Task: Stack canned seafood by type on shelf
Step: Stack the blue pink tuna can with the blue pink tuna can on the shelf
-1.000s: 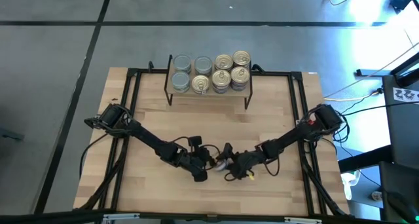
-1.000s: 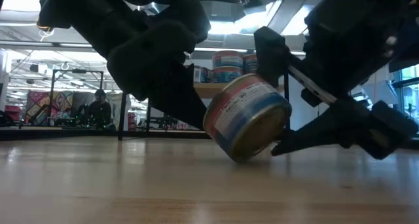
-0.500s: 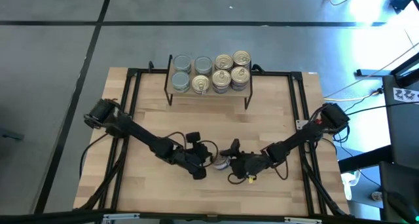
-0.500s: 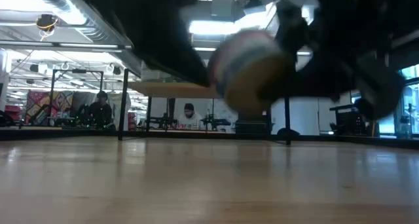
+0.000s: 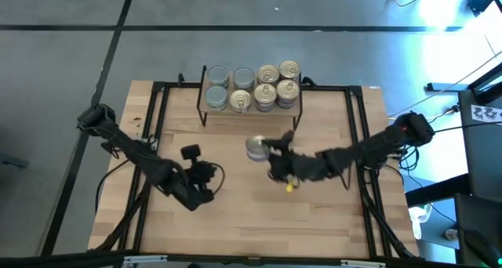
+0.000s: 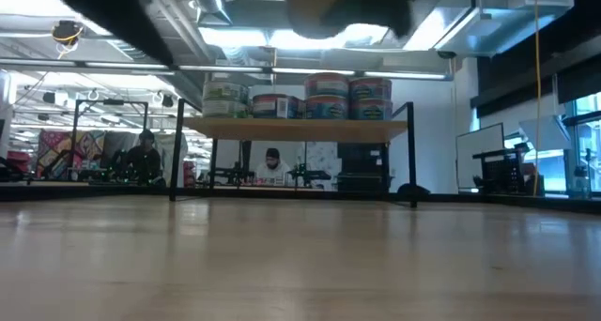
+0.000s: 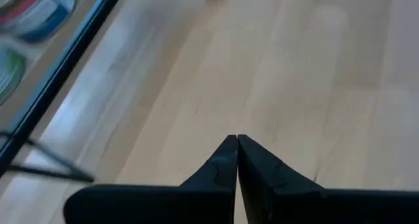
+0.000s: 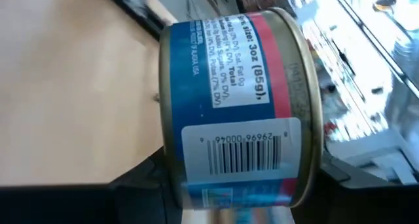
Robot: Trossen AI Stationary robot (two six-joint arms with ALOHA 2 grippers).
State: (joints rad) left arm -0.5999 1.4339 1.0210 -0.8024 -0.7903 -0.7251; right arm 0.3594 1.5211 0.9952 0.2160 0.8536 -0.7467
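The right gripper [image 5: 265, 149] grasps a round can [image 5: 256, 148] above mid-table, in front of the shelf [image 5: 249, 111]; only the right wrist view resolves its blue-and-red paper label, barcode and metal rim [image 8: 239, 112]. The left gripper [image 7: 236, 160] is clenched on nothing over bare light wood — fingertips touching. The low view shows the thin black-legged shelf side-on, its cans [image 6: 310, 96] partly stacked — the high view shows gold and silver-grey lids.

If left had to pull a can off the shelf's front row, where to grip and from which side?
Judgement: take the gold-lid front can by its round side wall, jaws across the width, coming straight down from above. Neighbours sit close on both sides and behind on the shelf, so a level approach looks cramped. The left gripper is shut over bare table; the right gripper holds another can.
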